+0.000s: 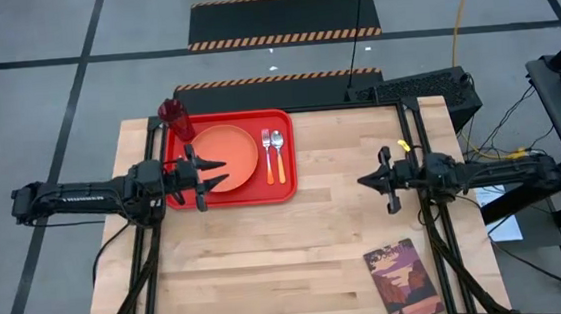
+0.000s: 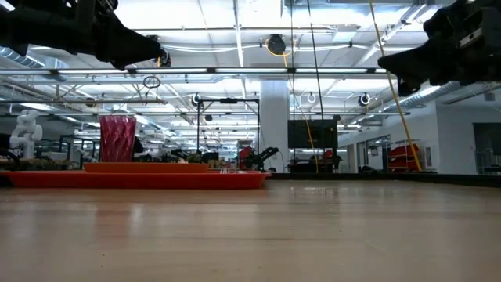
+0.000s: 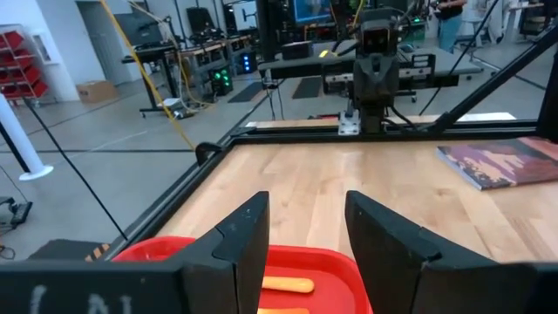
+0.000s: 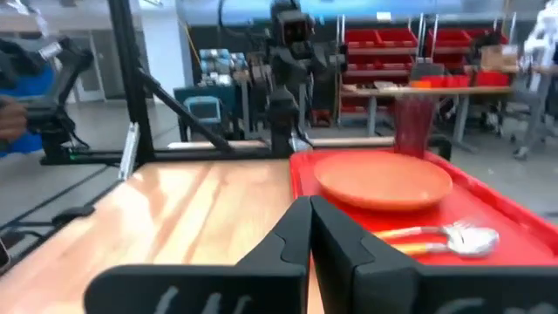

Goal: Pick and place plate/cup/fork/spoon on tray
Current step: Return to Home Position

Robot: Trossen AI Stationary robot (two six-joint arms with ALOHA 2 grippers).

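Four task items sit on the tray (image 1: 179,199), which lies at the table's far left. Taking them left to right: the cup (image 1: 174,116) stands upright in the tray's far left corner; the plate (image 1: 232,149) lies flat beside it, filling the middle; the fork (image 1: 267,155) and spoon (image 1: 279,154) lie side by side along the right edge, handles pointing toward the near side. My left gripper (image 1: 212,175) hangs above the plate's near left edge with its fingers spread and nothing between them, which I judge consistent with a completed release. My right gripper (image 1: 368,182) waits over bare wood well right of the tray, fingers pressed together, empty. I judge the loading complete. A book (image 1: 404,280) lies at the near right, outside the work.
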